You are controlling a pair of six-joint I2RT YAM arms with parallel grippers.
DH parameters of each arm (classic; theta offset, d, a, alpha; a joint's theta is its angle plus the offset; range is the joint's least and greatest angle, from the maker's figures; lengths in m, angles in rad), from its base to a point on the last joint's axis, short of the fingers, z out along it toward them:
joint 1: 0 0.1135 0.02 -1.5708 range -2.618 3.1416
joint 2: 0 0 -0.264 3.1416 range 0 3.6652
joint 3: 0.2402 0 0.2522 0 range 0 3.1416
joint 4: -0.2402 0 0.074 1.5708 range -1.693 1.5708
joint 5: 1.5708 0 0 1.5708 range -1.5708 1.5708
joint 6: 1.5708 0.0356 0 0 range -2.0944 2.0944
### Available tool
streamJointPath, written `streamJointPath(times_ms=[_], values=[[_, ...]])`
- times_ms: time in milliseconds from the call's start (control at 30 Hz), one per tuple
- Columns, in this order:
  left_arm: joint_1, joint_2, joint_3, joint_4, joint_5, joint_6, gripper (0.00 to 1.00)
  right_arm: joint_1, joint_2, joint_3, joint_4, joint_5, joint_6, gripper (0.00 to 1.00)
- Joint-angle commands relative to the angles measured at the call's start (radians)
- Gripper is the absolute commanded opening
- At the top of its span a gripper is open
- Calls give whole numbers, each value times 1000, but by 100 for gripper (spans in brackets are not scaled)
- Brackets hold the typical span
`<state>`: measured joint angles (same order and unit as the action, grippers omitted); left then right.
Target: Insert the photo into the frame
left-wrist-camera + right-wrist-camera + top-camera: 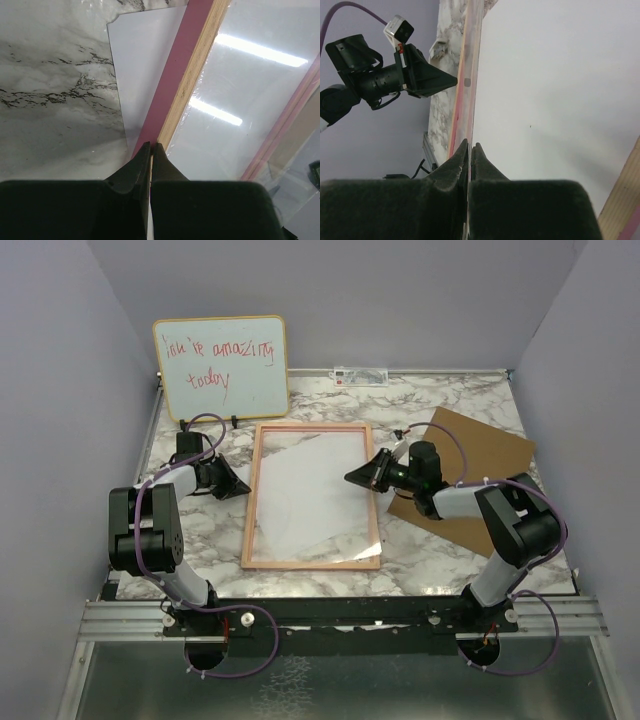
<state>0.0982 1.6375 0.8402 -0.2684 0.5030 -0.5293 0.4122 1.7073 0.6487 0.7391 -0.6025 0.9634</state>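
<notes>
At centre of marble table (pixel 430 410), pinkish light-wood rectangular frame (pixel 310 426) lies flat. White-backed paper photo (pixel 305 490) sits skewed beneath it, corner past left border. My left pincer (pixel 244 487) pinched together, empty, and right pincer pinched shut on clear plastic, at 2 long sides, probably to square sheet.

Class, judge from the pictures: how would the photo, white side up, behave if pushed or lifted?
The photo looks paper-thin and flat, so it would probably flop or curl when lifted. On the smooth marble table it likely slides easily, yet the frame border over its edge may snag it.
</notes>
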Motion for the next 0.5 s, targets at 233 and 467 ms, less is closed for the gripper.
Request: streamJointPath(times_ms=[233, 467], values=[[-9, 62, -43, -28, -63, 0, 0, 0, 9, -37, 115, 64, 54, 1], [-9, 62, -45, -29, -61, -3, 0, 0, 23, -25, 120, 91, 84, 1]])
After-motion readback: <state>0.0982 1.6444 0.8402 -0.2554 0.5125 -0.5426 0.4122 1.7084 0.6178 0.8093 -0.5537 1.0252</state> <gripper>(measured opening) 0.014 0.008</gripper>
